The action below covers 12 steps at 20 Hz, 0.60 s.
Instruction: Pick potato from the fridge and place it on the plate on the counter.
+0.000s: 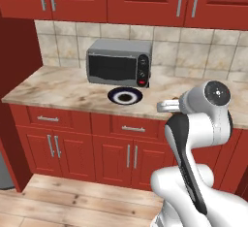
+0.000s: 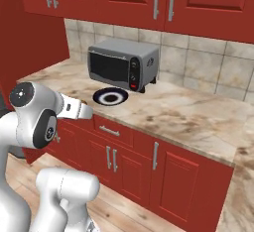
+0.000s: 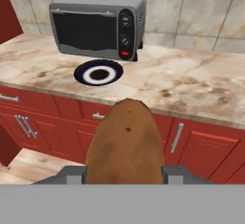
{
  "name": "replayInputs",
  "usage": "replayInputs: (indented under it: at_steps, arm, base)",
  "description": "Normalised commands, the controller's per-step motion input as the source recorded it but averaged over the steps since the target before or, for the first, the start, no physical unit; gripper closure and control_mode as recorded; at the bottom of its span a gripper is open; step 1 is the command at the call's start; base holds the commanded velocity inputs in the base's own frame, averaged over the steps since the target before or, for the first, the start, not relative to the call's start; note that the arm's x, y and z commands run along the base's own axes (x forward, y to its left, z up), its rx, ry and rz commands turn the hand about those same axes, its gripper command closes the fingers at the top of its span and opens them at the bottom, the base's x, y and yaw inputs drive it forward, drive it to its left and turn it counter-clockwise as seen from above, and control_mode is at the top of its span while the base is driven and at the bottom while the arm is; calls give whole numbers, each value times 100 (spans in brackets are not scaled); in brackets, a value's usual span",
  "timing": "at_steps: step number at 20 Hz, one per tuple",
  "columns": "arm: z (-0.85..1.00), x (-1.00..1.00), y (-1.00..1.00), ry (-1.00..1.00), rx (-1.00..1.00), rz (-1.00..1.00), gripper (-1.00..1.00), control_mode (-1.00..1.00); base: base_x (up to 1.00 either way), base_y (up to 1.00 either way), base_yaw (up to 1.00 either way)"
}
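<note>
Counter [image 3: 191, 82] carries the microwave [image 3: 95, 24]. Plate [image 3: 98, 73] sits just in front of the microwave, near its right end, nothing on it. Potato [image 3: 125, 144] is clamped in the gripper [image 3: 125, 173], off the counter edge, in front of the cabinet doors, well short of the plate. Risks: potato clips the microwave on approach; early release drops it on the floor; it rolls off the shallow plate.

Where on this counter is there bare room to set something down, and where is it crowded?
The counter is bare over a wide stretch right of the microwave, from the tiled backsplash to the front edge. A smaller bare patch lies left of the microwave. It is crowded only in front of the microwave, where the plate sits close by.
</note>
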Motion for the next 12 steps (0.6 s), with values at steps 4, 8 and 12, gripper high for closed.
replayInputs:
  at_steps: [4, 8, 12]
  arm:
    - [0, 0, 0, 0, 0, 0, 100, 100]
    - [0, 0, 0, 0, 0, 0, 100, 100]
    - [0, 0, 0, 0, 0, 0, 100, 100]
  base:
    - [45, 15, -5]
    - [40, 22, -9]
    - [45, 18, -7]
